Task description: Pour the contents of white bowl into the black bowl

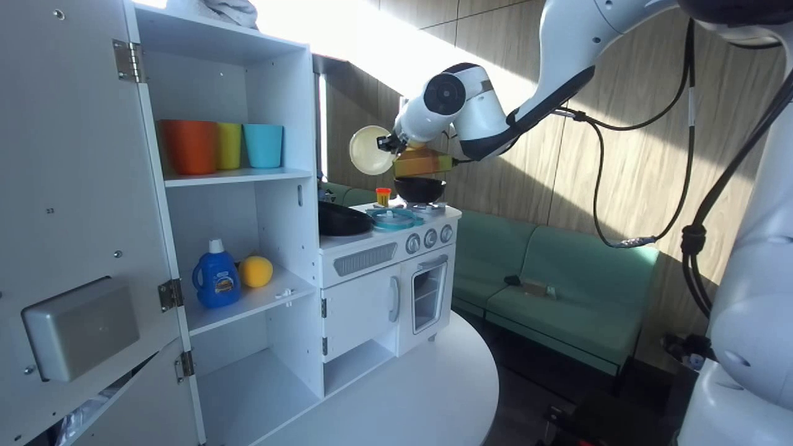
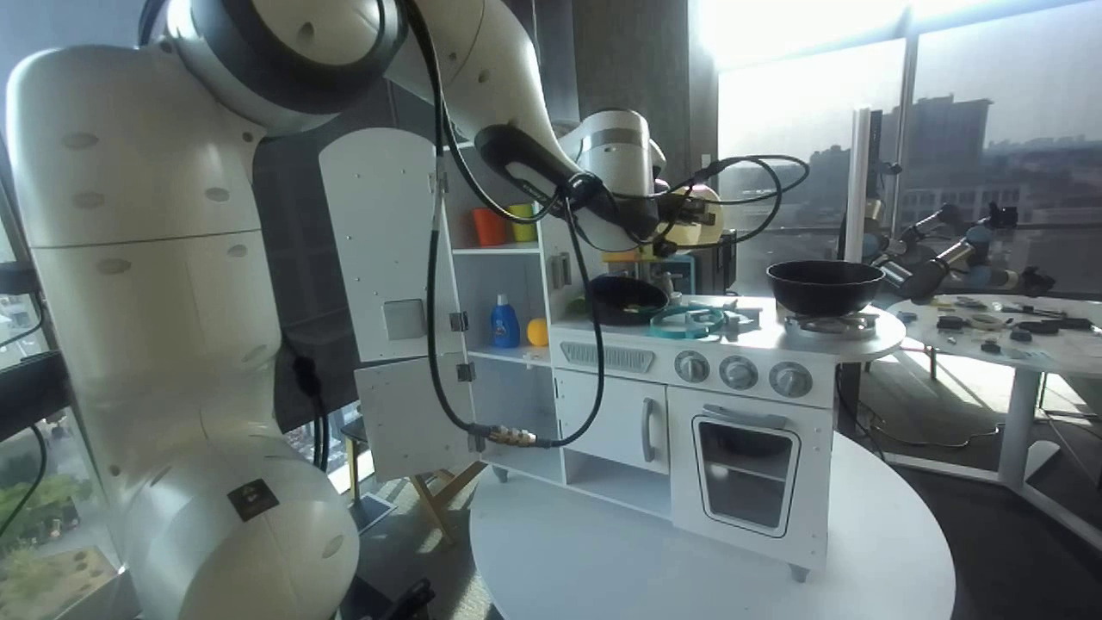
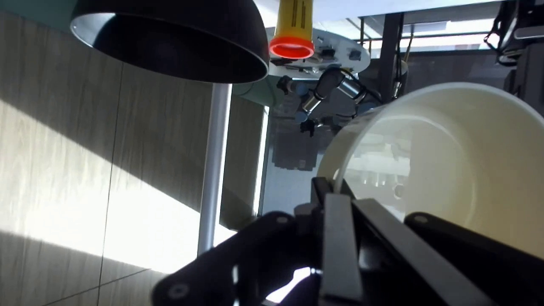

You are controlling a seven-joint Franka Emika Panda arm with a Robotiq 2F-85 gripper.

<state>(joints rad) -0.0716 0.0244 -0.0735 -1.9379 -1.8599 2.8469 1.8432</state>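
The white bowl (image 1: 365,152) hangs above the stove, tipped onto its side. My gripper (image 3: 333,189) is shut on its rim, one finger inside and one outside. The visible inside of this bowl (image 3: 463,165) looks bare in the wrist view. A round black bowl (image 2: 825,293) stands upright on the burner at the stove's far end from the shelves. In the wrist view that black bowl (image 3: 170,42) is at the upper left, apart from the white one, and its bottom is too dark to read. In an exterior view the arm mostly hides my gripper.
A black pan (image 2: 624,297) with something small and yellowish in it sits at the stove's shelf end. Between pan and bowl lie a teal lid (image 1: 393,218) and a red-topped yellow container (image 1: 383,196). The shelf unit (image 1: 238,179) with coloured cups rises beside the stove.
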